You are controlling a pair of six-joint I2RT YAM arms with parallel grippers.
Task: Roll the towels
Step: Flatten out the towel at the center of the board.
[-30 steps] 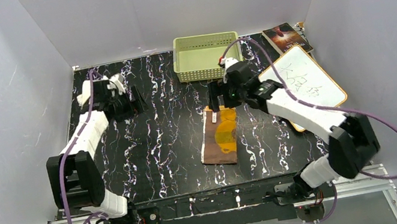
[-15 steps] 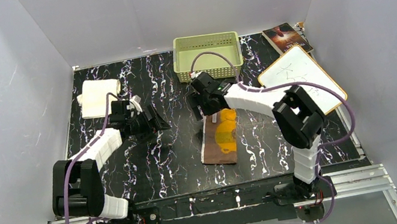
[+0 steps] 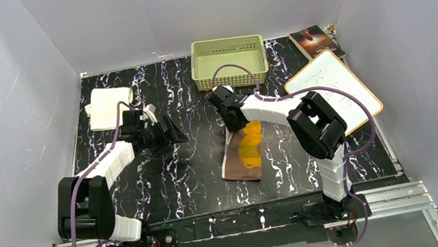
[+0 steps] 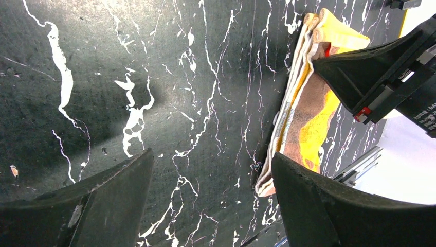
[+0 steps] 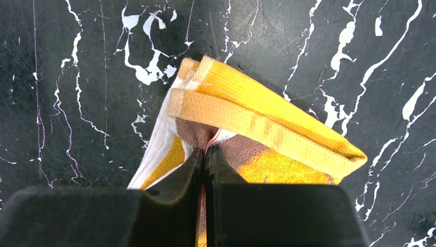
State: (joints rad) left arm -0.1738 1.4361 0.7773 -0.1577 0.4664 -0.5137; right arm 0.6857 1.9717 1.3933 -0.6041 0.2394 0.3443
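The mustard-yellow and brown towel (image 3: pixel 245 153) lies folded in a strip at the table's middle. My right gripper (image 3: pixel 231 125) is at its far end, shut on the towel (image 5: pixel 267 113); in the right wrist view the gripper (image 5: pixel 206 149) pinches the brown cloth, and a yellow fold is lifted beyond it. The cream-white towel (image 3: pixel 107 107) lies folded flat at the far left. My left gripper (image 3: pixel 175 136) hangs open over bare table, left of the yellow towel (image 4: pixel 308 113). Nothing sits between the fingers of the left gripper (image 4: pixel 212 157).
A pale green basket (image 3: pixel 229 61) stands at the back centre. A white board with an orange rim (image 3: pixel 334 87) lies at the right, with a book (image 3: pixel 316 40) behind it. Grey walls close in three sides.
My right gripper has come down to the yellow towel's far end and shut on it. The left arm swung from the cream towel toward the centre, then held still.
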